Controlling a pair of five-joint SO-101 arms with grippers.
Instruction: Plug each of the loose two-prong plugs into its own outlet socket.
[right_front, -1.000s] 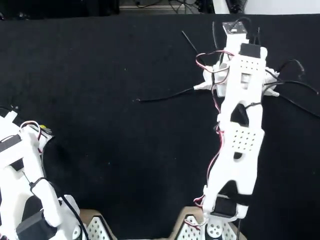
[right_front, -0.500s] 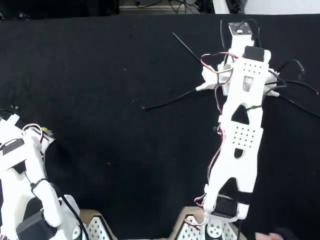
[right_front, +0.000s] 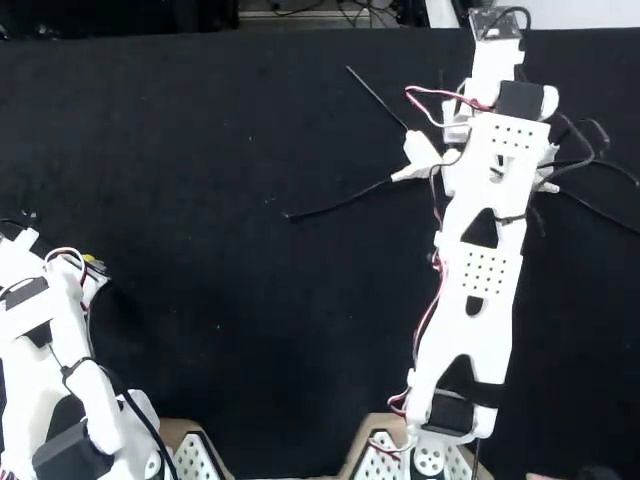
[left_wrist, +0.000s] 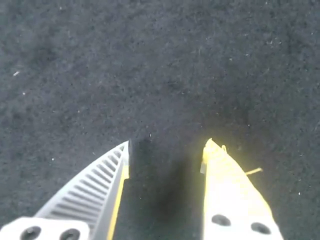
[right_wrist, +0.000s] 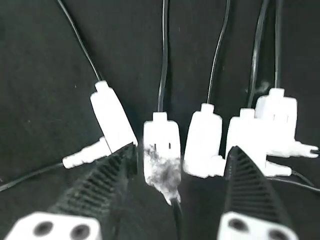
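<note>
a black table carries everything. the right arm stretches from the bottom centre-right up to the upper right of the high view. the right gripper has its jaws spread over a row of white plugs lying side by side there. the left arm sits folded in the lower left, the left gripper with jaws also spread above bare table. thin black cords trail from the plugs toward the centre.

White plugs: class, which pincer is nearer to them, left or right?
Right. The right pincer is open just by the white plugs, far right on the black cloth. The left pincer, also open, is over bare cloth at the near left, well away.
</note>
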